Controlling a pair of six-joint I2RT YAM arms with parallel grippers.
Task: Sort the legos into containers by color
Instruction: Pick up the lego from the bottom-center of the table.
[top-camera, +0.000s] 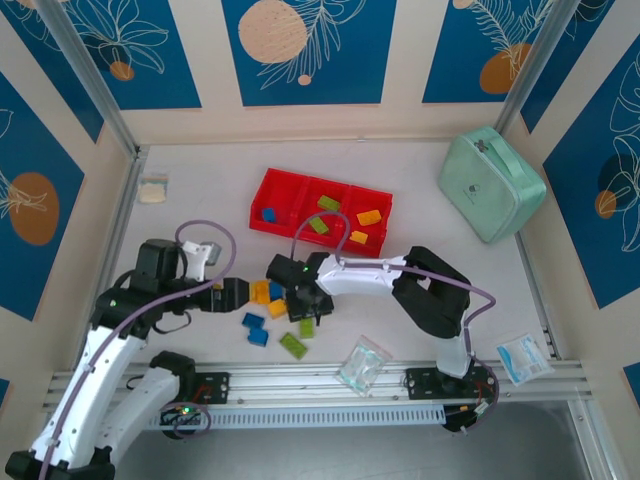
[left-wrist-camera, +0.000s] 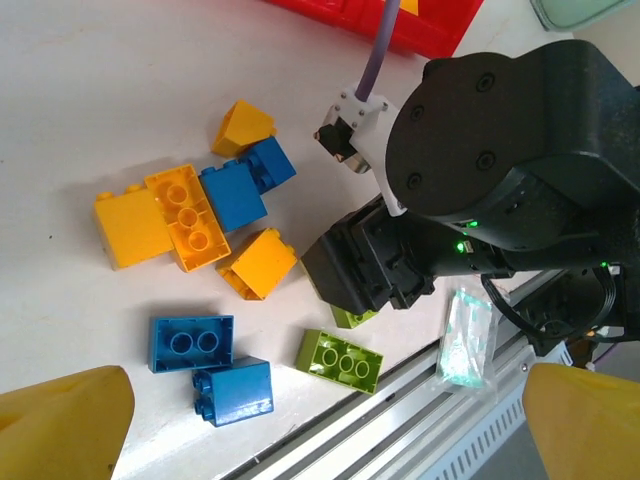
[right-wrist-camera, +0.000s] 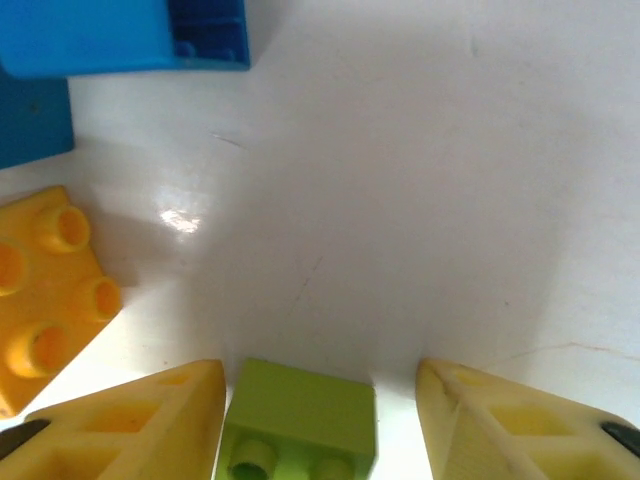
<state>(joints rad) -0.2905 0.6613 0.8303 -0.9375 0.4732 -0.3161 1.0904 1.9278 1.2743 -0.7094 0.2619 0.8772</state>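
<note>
Loose legos (top-camera: 255, 327) before tray (top-camera: 283, 192); case (top-camera: 492, 183) right of tray.

Bright even light, soft shadows

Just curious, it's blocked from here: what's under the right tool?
A lime green lego between the right tool's fingers, gap on one side. In the left wrist view the tool covers most of it.

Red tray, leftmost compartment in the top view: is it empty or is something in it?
Not empty. One blue lego lies in the leftmost compartment of the red tray.
</note>
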